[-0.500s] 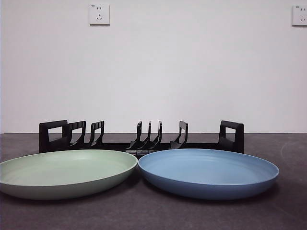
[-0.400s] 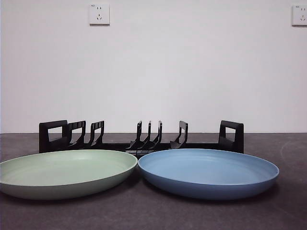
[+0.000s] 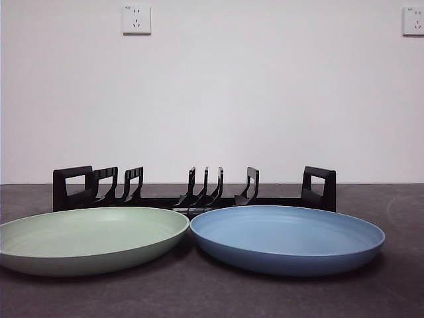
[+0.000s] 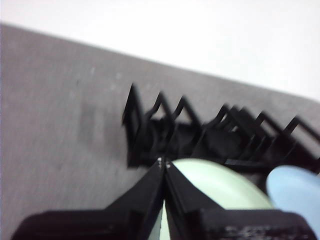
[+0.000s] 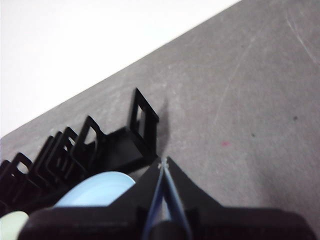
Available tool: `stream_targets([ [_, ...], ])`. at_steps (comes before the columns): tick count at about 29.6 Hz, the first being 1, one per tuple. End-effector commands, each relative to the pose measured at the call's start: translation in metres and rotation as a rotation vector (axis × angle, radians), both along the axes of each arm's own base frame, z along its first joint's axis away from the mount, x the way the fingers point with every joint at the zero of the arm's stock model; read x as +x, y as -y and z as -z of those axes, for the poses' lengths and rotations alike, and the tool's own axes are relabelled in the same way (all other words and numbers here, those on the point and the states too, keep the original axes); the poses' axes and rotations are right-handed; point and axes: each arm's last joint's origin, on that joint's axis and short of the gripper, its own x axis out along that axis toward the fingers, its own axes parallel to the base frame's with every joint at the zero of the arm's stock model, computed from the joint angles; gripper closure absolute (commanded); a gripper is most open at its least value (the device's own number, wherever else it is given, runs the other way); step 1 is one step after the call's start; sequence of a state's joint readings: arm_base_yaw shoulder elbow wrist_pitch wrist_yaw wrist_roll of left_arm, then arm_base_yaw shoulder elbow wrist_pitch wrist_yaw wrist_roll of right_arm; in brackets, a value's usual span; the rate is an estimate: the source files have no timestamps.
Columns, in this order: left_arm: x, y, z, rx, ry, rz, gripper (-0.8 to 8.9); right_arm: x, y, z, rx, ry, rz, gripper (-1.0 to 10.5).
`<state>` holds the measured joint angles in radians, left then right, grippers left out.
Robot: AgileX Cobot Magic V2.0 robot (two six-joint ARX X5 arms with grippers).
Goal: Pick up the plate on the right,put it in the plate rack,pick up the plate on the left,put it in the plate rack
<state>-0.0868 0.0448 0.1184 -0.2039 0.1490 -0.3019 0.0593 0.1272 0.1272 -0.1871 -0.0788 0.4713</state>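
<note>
Dark grey table [image 3: 397, 298], white wall behind. Plate rack [image 3: 192, 195]: empty, at back. Green plate [image 3: 89, 238], blue plate [image 3: 288, 237]: flat before it, unmoved since earlier. My left gripper [image 4: 164, 162], right gripper [image 5: 162, 162]: pressed together, nothing grasped.

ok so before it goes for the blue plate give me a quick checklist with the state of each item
1. Blue plate flat on the table, in front of the plate rack: ok.
2. Rack slots free of plates: ok.
3. Green plate clear of the blue one: cannot tell, rims look very close.
4. Right tool open for a grasp: not ok, shut.
5. Left tool away from the blue plate, short of the green plate: ok.
</note>
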Motion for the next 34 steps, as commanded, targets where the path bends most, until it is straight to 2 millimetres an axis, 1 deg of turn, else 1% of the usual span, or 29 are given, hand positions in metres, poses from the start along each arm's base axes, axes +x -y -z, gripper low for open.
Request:
stream_targets([
  [1,0.001,0.000,-0.013,-0.015,0.005,0.009,8.20,0.004,0.000,-0.014,0.009,-0.017,0.000,9.6],
  [7,0.011,0.001,-0.040,-0.010,-0.043,0.008,8.19,0.023,-0.002,-0.045,-0.028,-0.077,-0.014,9.6],
  [11,0.025,0.003,-0.055,-0.004,-0.097,0.022,8.20,0.041,-0.006,-0.062,-0.064,-0.119,-0.121,9.6],
  [16,0.050,0.008,-0.070,0.017,-0.187,0.150,8.19,0.068,-0.011,-0.072,-0.023,-0.208,-0.259,9.6],
  [20,0.071,0.013,-0.075,0.010,-0.258,0.254,8.18,0.088,-0.014,-0.072,-0.010,-0.301,-0.339,9.6],
  [23,0.086,0.015,-0.074,0.014,-0.309,0.298,8.18,0.102,-0.016,-0.067,-0.029,-0.385,-0.379,9.5],
  [27,0.108,0.022,-0.066,-0.033,-0.404,0.420,8.13,0.124,-0.020,-0.054,-0.069,-0.515,-0.475,9.4],
  [28,0.111,0.025,-0.063,-0.039,-0.423,0.442,8.05,0.129,-0.021,-0.049,-0.074,-0.539,-0.484,9.0],
  [29,0.113,0.027,-0.062,-0.042,-0.435,0.455,7.44,0.131,-0.022,-0.046,-0.080,-0.554,-0.494,8.3],
  [30,0.115,0.029,-0.061,-0.050,-0.446,0.457,6.27,0.133,-0.024,-0.041,-0.086,-0.571,-0.504,7.6],
  [31,0.115,0.030,-0.060,-0.048,-0.444,0.464,5.50,0.135,-0.026,-0.038,-0.090,-0.587,-0.513,7.5],
  [34,0.117,0.034,-0.066,-0.041,-0.414,0.482,5.42,0.140,-0.031,-0.026,-0.093,-0.641,-0.530,7.5],
])
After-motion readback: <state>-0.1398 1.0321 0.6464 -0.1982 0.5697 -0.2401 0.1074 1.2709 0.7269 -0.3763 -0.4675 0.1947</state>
